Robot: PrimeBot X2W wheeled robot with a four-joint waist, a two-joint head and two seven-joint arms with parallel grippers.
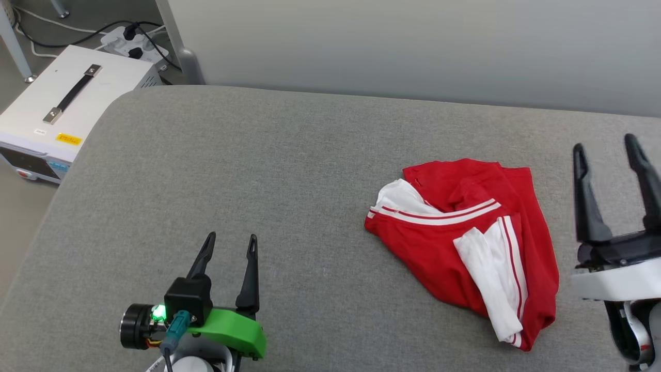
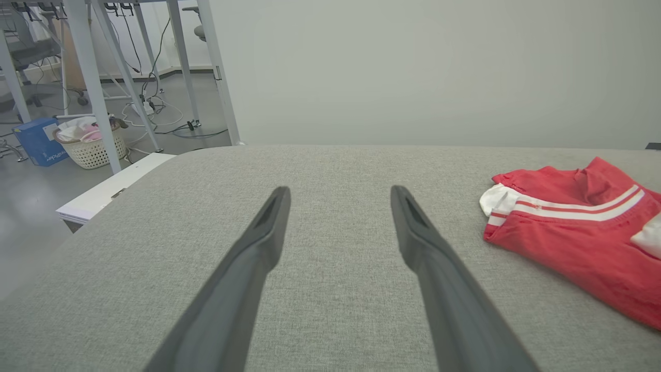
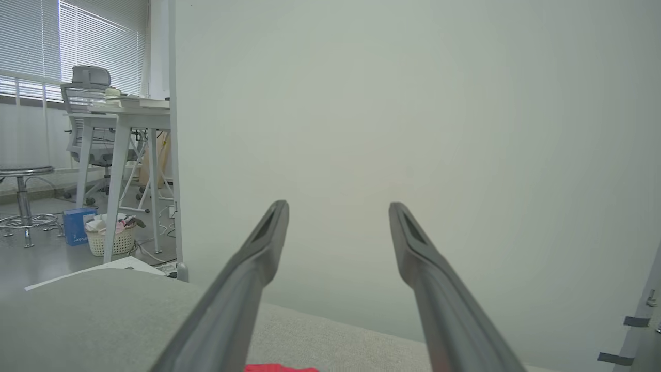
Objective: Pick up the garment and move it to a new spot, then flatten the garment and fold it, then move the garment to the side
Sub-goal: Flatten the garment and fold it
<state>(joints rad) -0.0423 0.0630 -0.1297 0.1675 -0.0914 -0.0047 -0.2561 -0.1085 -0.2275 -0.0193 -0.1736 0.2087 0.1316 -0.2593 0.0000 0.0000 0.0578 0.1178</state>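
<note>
Presently: garment [image 1: 465, 243] crumpled on grey table [image 1: 258, 170], unheld; left gripper [image 1: 230, 243], right gripper [image 1: 607, 150] both splayed, empty, likely staged for pickup.

The shirt [image 1: 434, 253] is showing soft, matt cloth, red and white alike, creasing in loose folds. The table top [image 1: 232, 165] is wearing a grey woven fabric, rough-grained and dull. The left gripper [image 1: 232, 237] and right gripper [image 1: 604, 143] are looking like dark matt plastic. A green bracket [image 1: 235, 329] behind the left one is shining as smooth plastic. The white box [image 1: 119, 82] is carrying bright metal handle ends.
</note>
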